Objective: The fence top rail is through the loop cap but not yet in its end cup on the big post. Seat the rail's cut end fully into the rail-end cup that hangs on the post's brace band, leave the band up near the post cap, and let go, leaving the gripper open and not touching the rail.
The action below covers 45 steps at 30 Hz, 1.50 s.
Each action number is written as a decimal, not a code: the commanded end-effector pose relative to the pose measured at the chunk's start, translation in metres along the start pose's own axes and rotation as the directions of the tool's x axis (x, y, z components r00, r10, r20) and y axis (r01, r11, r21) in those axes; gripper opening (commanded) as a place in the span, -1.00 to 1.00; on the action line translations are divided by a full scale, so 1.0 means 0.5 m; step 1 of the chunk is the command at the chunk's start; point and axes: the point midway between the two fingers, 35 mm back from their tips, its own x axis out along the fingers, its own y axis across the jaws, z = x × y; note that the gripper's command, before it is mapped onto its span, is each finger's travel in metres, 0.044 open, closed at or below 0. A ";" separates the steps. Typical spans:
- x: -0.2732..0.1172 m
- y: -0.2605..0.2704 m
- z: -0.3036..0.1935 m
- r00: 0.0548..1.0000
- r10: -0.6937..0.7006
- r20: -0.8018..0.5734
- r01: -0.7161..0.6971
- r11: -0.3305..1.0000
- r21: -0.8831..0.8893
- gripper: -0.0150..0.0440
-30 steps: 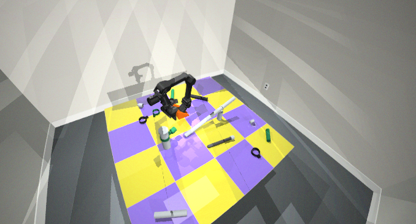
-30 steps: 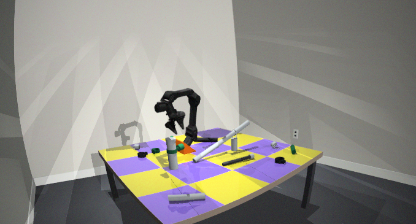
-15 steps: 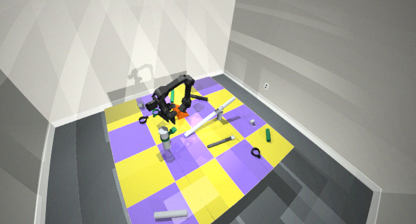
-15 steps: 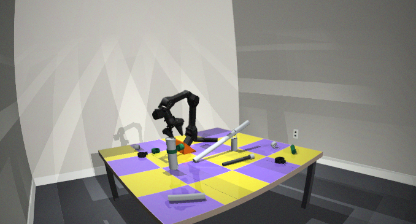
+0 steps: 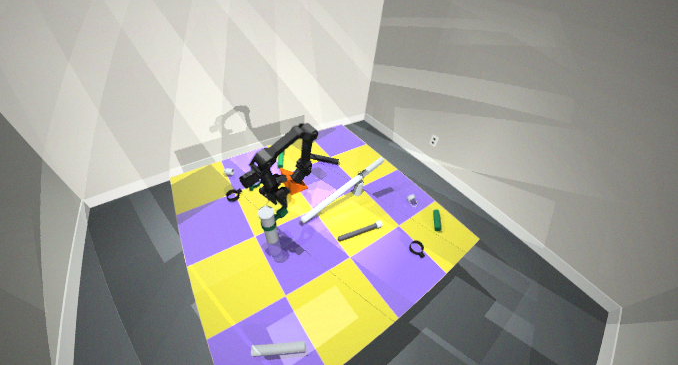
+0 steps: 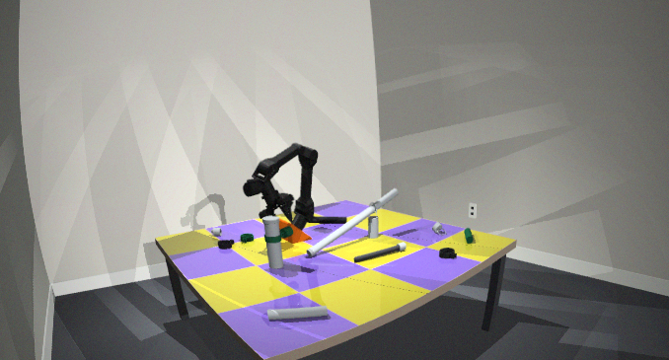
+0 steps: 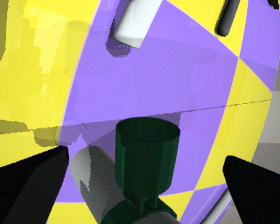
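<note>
The white rail (image 5: 332,199) (image 6: 340,232) (image 7: 136,25) slopes through the loop cap (image 5: 361,181) (image 6: 374,217) on the small post (image 5: 358,189) (image 6: 373,227). Its lower end is down near the table, right of the big grey post (image 5: 271,236) (image 6: 274,256) (image 7: 91,167) and outside the cup. The green brace band (image 5: 269,228) (image 6: 272,239) circles the post somewhat below its cap. The green rail-end cup (image 5: 283,211) (image 6: 286,232) (image 7: 147,165) sticks out from it, mouth empty. My gripper (image 5: 276,198) (image 6: 278,215) (image 7: 149,161) is open and empty, fingertips either side of the cup in the wrist view; contact is unclear.
A dark rod (image 5: 357,232) (image 6: 377,253) lies right of the rail's lower end. A grey tube (image 5: 278,349) (image 6: 297,313) lies at the front. Black rings (image 5: 416,248) (image 6: 226,244) lie at right and left. A green tube (image 5: 437,220) (image 6: 468,236) lies far right.
</note>
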 end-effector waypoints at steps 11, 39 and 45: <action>0.048 -0.002 0.000 1.000 0.002 -0.002 -0.002 1.000 -0.008 1.00; 0.125 -0.001 0.005 1.000 0.007 -0.004 -0.007 1.000 -0.029 0.64; 0.125 -0.001 0.005 1.000 0.007 -0.004 -0.007 1.000 -0.029 0.11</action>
